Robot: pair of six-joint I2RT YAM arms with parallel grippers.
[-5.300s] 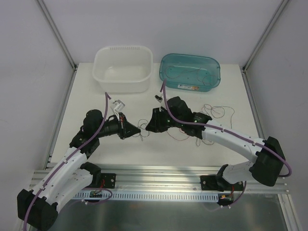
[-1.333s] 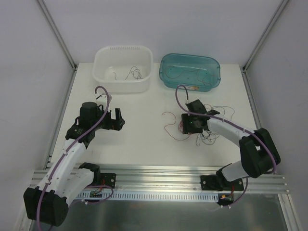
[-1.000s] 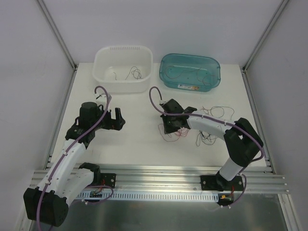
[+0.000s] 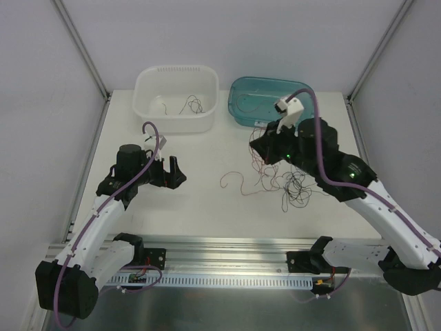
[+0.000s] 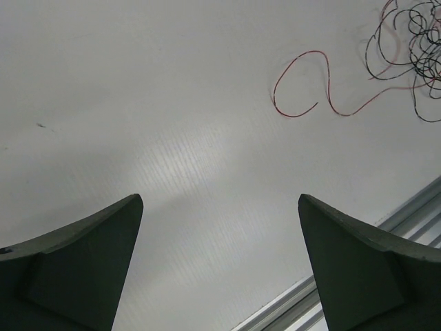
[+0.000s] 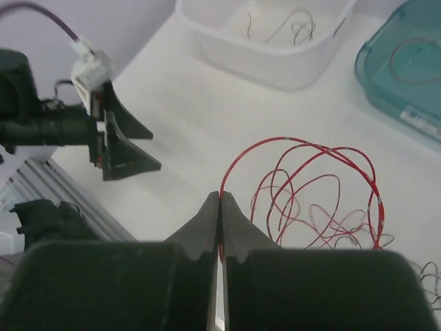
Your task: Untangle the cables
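A white table [image 4: 200,214] is enclosed by pale walls. The left gripper [image 5: 220,207] is kept spread wide over bare tabletop, with nothing between its fingers. A loose red strand [image 5: 303,103] is seen ahead of its fingertips, and the tangle of cables [image 5: 413,34] beyond that. The right gripper [image 6: 220,200] is pressed shut on a red cable [image 6: 296,141], whose loops arch away just beyond the fingertips. A white tub [image 4: 176,69] holding a few wires and a teal bin [image 4: 241,103] are set farther out, beyond both grippers.
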